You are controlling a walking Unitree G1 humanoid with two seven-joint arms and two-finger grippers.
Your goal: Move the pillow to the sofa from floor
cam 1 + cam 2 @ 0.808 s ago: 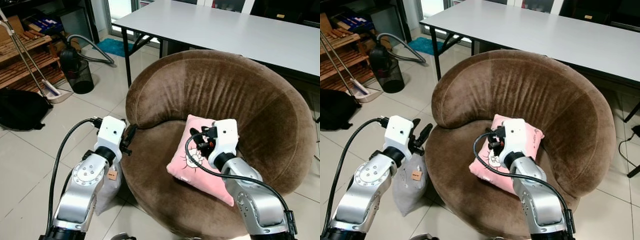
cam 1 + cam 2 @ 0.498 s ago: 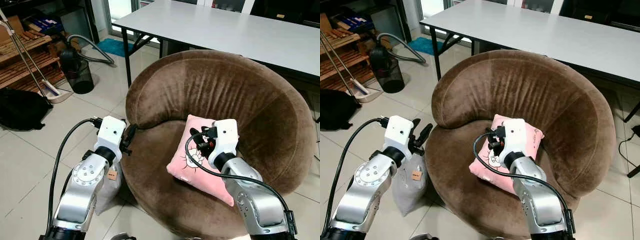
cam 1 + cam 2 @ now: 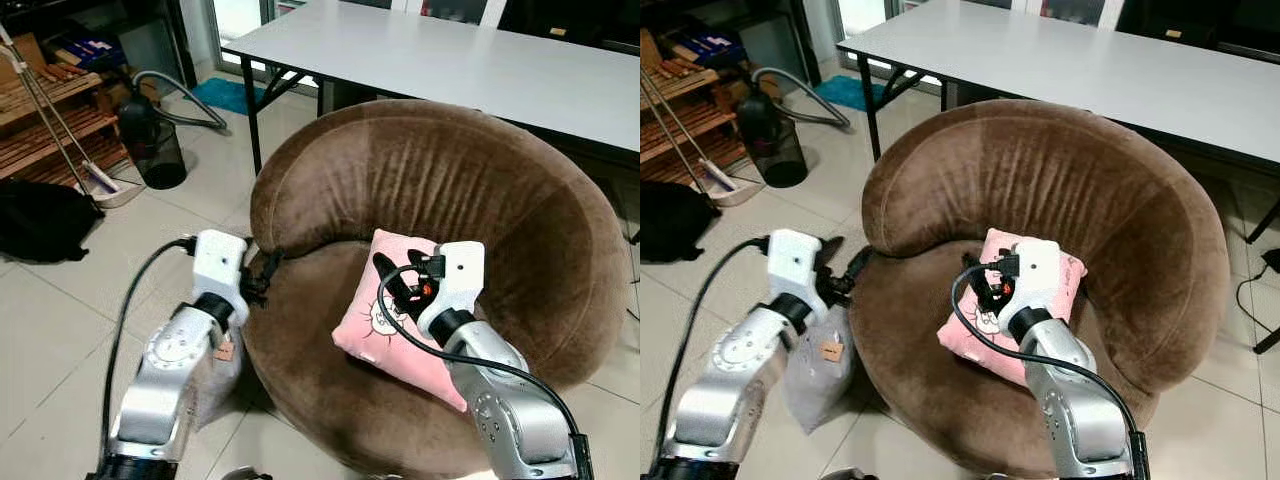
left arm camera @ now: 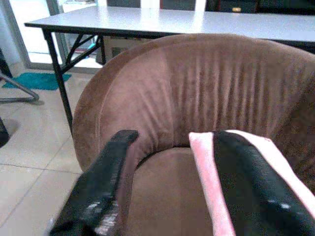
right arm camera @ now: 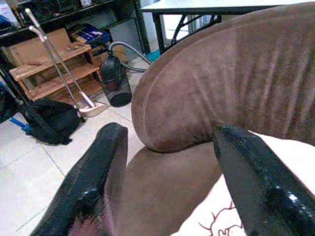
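Observation:
A pink pillow (image 3: 366, 326) with a cartoon print lies tilted on the seat of the round brown sofa (image 3: 430, 180), leaning toward the backrest. My right gripper (image 3: 396, 283) hovers at the pillow's upper edge, open, with nothing between its fingers; its wrist view looks over the pillow's corner (image 5: 216, 216) to the sofa's rim. My left gripper (image 3: 264, 280) is open at the sofa's left rim, beside the seat. From its wrist camera the pillow (image 4: 204, 187) shows behind one black finger (image 4: 251, 187).
A grey cushion (image 3: 816, 372) with a small tag lies on the tiled floor under my left arm, against the sofa. Behind the sofa stands a grey table (image 3: 450, 60). A vacuum cleaner (image 3: 152, 138), a wooden rack (image 3: 50, 120) and a black bag (image 3: 40, 222) are at the left.
My left arm has barely moved at the sofa's rim. The right gripper has barely moved at the pillow. The pillow has stayed on the seat.

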